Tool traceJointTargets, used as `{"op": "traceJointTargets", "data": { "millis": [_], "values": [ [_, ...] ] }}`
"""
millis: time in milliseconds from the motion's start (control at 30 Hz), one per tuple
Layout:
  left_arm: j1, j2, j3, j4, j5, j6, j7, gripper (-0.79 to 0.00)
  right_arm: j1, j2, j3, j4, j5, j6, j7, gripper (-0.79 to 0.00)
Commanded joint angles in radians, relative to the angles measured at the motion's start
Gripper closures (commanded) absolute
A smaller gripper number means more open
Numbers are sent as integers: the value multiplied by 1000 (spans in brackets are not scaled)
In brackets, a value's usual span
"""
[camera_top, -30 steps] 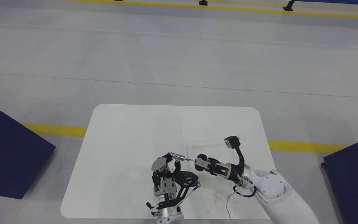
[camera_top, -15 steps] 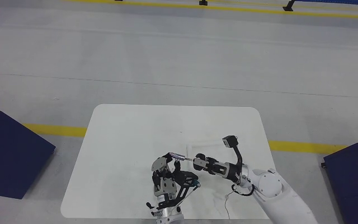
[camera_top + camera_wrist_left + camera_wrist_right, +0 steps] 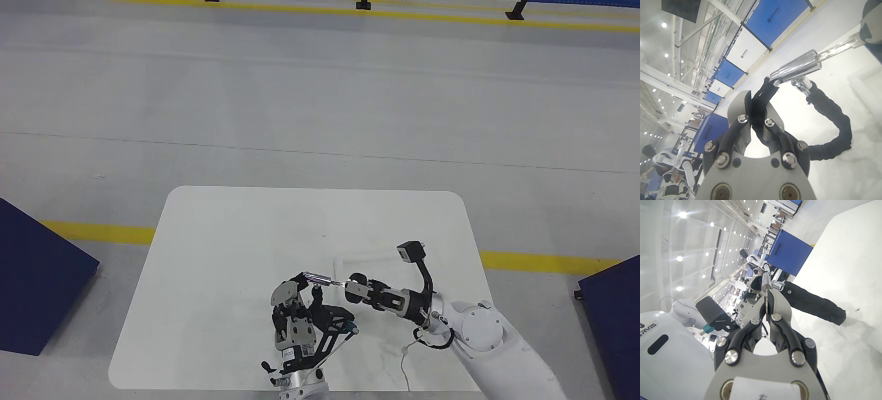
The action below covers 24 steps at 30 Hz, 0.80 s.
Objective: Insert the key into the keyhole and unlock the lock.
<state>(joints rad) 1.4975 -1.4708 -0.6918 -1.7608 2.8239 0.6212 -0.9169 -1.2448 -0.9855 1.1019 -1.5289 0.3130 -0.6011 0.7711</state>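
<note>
The lock is a chrome cylinder on a black sleeved cable loop. My left gripper is shut on the cable just below the cylinder and holds the lock above the table's near middle. My right gripper is shut on the silver key. The key blade points straight into the cylinder's end, and its tip sits in the keyhole. In the top view the right gripper is directly right of the lock.
The white table has rounded corners and open surface behind and left of the arms. Blue panels stand on the floor at left and right. A faint rectangular outline marks the tabletop behind the grippers.
My right gripper has shifted slightly left toward the lock with the key. The left gripper and lock have stayed in place.
</note>
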Motion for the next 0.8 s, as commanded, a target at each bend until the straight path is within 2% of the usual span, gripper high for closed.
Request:
{"op": "traceJointTargets", "data": {
  "millis": [0, 67, 267, 767],
  "values": [
    [0, 0, 0, 0, 0, 0, 0, 0, 2, -2, -4, 1, -9, 8, -6, 0],
    [25, 11, -25, -41, -3, -5, 36, 0, 2, -7, -19, -22, -23, 20, -22, 0],
    [56, 24, -54, -68, -25, -25, 84, 0, -1, -13, -26, -38, -45, 36, -46, 0],
    [77, 16, -78, -43, -37, -34, 112, 0, -14, -14, 7, -70, -25, 60, -27, 0]
  ]
}}
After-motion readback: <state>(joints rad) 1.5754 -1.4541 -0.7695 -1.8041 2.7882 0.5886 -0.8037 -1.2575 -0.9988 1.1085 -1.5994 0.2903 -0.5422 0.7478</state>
